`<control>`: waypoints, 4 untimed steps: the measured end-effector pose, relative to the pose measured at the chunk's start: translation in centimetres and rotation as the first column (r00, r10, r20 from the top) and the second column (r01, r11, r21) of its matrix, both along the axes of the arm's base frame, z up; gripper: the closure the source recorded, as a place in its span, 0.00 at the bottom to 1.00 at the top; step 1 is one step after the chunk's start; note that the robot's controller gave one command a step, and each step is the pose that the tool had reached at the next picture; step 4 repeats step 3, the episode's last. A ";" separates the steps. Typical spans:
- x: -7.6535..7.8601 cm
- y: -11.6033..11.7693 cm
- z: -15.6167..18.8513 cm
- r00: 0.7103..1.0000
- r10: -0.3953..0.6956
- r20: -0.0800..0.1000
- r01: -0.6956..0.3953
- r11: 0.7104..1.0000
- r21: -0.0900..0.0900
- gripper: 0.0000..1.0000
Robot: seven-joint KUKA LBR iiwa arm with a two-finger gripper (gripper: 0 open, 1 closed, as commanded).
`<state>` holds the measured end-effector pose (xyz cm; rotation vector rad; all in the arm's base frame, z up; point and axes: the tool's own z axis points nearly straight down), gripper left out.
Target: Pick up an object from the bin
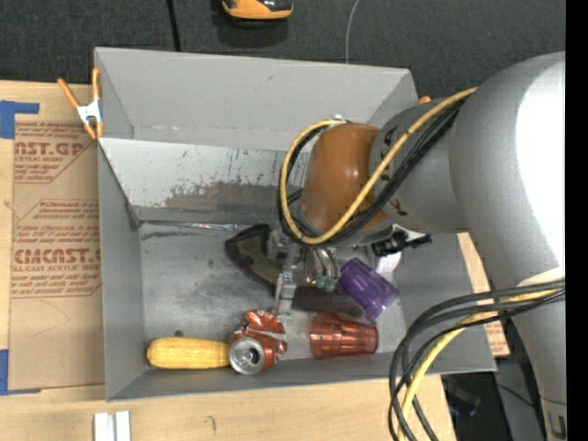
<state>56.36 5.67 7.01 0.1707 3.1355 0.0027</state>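
Lowermost, crushed red can [257, 340]: lies on floor of grey bin [230, 108], near front wall, between yellow corn cob [188, 354] and reddish cup [343, 336] tipped sideways. Just behind can, claw [285, 292], low; spread or pressed together, cannot tell. Beside claw, purple cup [367, 288] and dark curved object [246, 249].

Cardboard sheet [46, 237], well to the view's left of the claw [288, 290], carried red print; "CAST.GP" above; "CELL-CAST ACRYLIC SHEET" below; the rest was unreadable.
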 end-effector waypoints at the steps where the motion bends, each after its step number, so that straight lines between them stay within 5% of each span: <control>1: 0.1 0.0 0.0 1.000 -0.001 0.003 0.001 1.000 0.000 1.00; 2: 0.1 0.0 0.0 1.000 -0.001 0.003 0.001 1.000 0.000 1.00; 3: 1.4 0.0 17.8 0.999 0.048 0.010 -0.048 0.999 -0.001 1.00; 4: 1.4 0.0 17.8 0.999 0.048 0.010 -0.048 0.999 -0.001 1.00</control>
